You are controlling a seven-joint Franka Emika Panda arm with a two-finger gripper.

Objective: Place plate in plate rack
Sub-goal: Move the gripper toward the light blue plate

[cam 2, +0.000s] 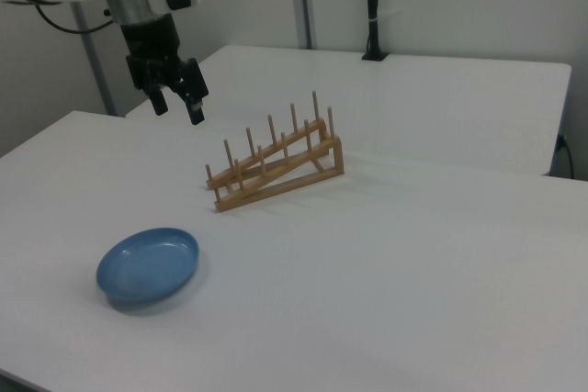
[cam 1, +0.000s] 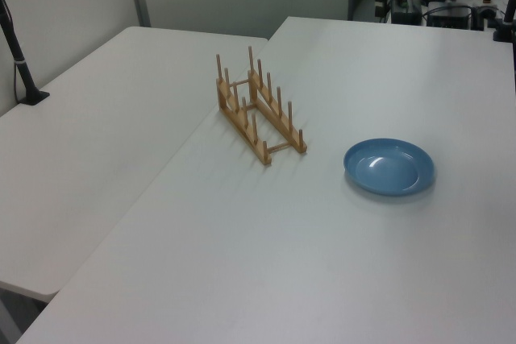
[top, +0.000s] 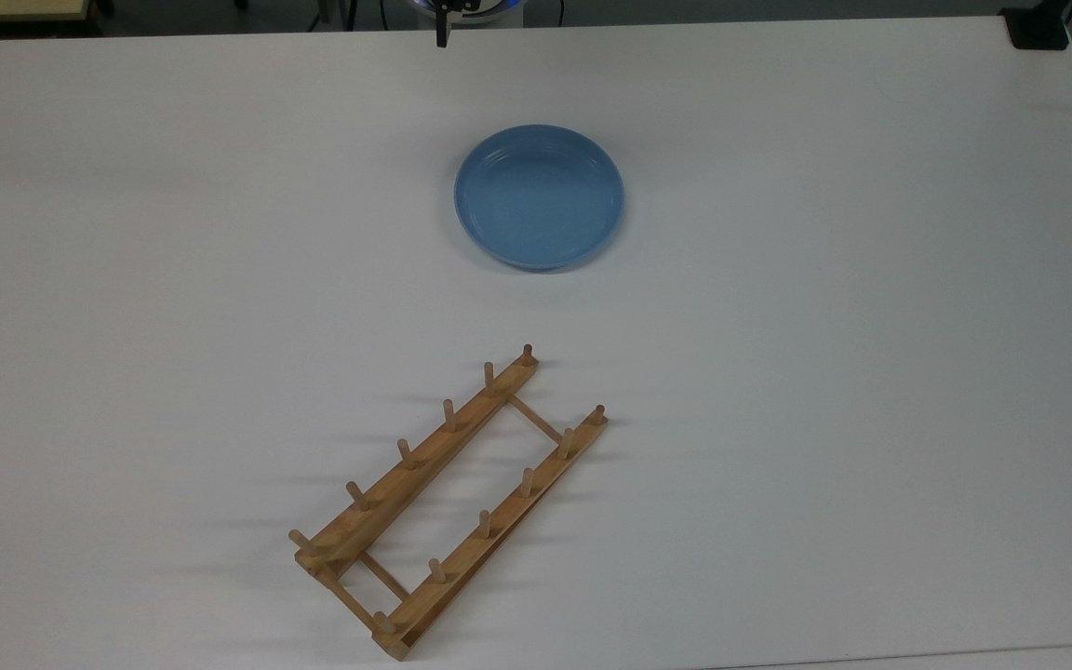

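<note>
The light-blue plate [top: 539,197] lies flat on the white table, at the top view's upper middle; I also see the plate [cam 1: 389,167] at the left view's right and the plate [cam 2: 147,266] at the right view's lower left. The wooden plate rack [top: 448,502] stands diagonally below it with nothing between its pegs; the rack [cam 1: 258,110] and the rack [cam 2: 276,167] show in both side views. My gripper [cam 2: 177,114] hangs open and holds nothing, high above the table, up and behind the plate at the right view's upper left. One dark finger [top: 443,35] pokes in at the top view's upper edge.
A second white table [cam 2: 441,98] adjoins behind the rack in the right view, with a black post [cam 2: 372,6] clamped to its far edge. A black block [top: 1038,28] sits at the top view's upper right corner. Wide bare tabletop [top: 824,372] surrounds plate and rack.
</note>
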